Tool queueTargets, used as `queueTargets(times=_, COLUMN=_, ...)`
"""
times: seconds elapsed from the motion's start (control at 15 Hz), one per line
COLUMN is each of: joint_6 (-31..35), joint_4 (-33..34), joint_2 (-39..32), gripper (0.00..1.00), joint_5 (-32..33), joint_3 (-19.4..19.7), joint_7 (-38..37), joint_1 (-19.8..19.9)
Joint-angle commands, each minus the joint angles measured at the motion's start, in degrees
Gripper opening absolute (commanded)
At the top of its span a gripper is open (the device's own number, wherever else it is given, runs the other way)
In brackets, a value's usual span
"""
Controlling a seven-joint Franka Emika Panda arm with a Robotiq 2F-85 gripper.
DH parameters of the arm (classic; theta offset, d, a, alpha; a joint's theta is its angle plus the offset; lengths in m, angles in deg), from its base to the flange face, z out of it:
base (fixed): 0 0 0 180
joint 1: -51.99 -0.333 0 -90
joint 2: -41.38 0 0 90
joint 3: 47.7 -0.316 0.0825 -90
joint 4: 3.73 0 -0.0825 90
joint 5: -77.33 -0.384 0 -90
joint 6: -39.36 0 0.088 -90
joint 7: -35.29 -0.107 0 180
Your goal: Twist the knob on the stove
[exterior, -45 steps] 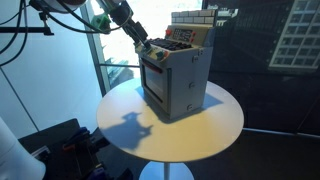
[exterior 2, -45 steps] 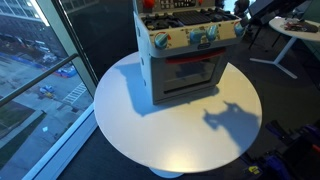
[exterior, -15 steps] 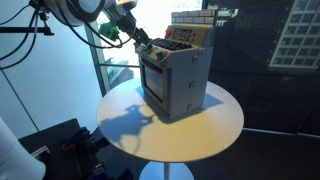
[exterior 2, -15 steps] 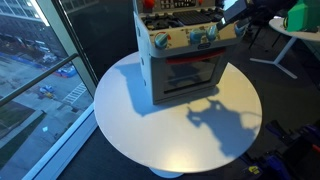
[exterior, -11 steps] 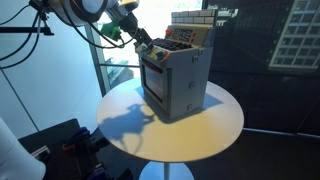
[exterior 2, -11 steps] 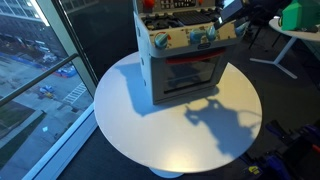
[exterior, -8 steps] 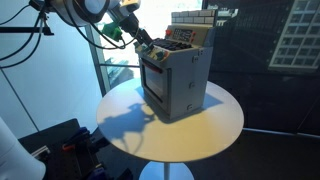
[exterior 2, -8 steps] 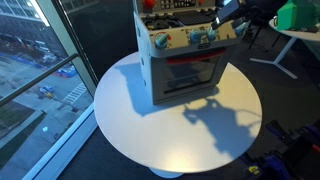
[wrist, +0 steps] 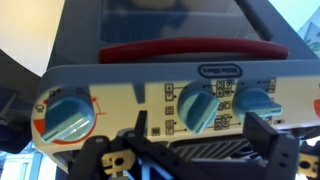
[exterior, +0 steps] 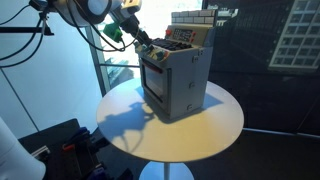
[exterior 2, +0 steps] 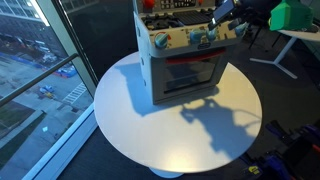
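Observation:
The grey toy stove (exterior: 178,78) stands on a round white table (exterior: 215,128); it shows in both exterior views (exterior 2: 188,70). In the wrist view its beige panel (wrist: 150,95) carries three blue-green knobs: one at the left (wrist: 68,117), a middle one (wrist: 199,106) and one at the right (wrist: 256,103). A red oven handle (wrist: 190,50) and the dark door window lie beyond. My gripper (wrist: 198,135) is open, with its black fingers either side of the middle knob and just short of it. In both exterior views the gripper (exterior: 146,46) (exterior 2: 215,22) is at the stove's knob row.
The table (exterior 2: 130,130) stands beside a tall glass window wall (exterior 2: 40,50). Another white table (exterior 2: 300,35) stands behind the arm. Black equipment (exterior: 60,140) sits on the floor by the table's base. Dark partition walls stand behind the stove.
The arm has crept closer to the stove's knob panel over the last second. The stove has not moved.

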Motion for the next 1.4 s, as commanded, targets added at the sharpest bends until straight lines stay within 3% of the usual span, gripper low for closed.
queueTargets(times=0.0, joint_6=0.72, joint_4=1.09, joint_2=-0.43, gripper=0.87, joint_5=-0.34, joint_3=-0.75, joint_7=-1.85, joint_1=0.27)
queueTargets(times=0.07, joint_6=0.76, joint_4=1.13, joint_2=-0.41, gripper=0.87, joint_5=-0.3, joint_3=-0.82, joint_7=-1.96, joint_1=0.3)
queueTargets(times=0.13, joint_6=0.74, joint_4=1.16, joint_2=-0.36, gripper=0.8, joint_5=-0.36, joint_3=-0.81, joint_7=-2.08, joint_1=0.25)
queueTargets(times=0.33, joint_6=0.77, joint_4=1.24, joint_2=-0.3, gripper=0.73, joint_5=-0.36, joint_3=-0.78, joint_7=-2.55, joint_1=0.25)
queueTargets(times=0.73, joint_6=0.99, joint_4=1.18, joint_2=-0.52, gripper=0.68, joint_5=-0.19, joint_3=-0.86, joint_7=-3.14, joint_1=0.48)
queueTargets(times=0.87, joint_6=1.03, joint_4=1.19, joint_2=-0.56, gripper=0.61, joint_5=-0.2, joint_3=-0.87, joint_7=-3.52, joint_1=0.5)
queueTargets(times=1.07, joint_6=1.19, joint_4=1.19, joint_2=-0.64, gripper=0.35, joint_5=-0.11, joint_3=-0.91, joint_7=-3.98, joint_1=0.62)
queueTargets(times=1.27, joint_6=1.54, joint_4=1.12, joint_2=-0.8, gripper=0.23, joint_5=0.06, joint_3=-1.08, joint_7=-4.46, joint_1=0.86)
queueTargets(times=1.33, joint_6=1.66, joint_4=1.08, joint_2=-0.85, gripper=0.27, joint_5=0.07, joint_3=-1.09, joint_7=-4.7, joint_1=0.88)
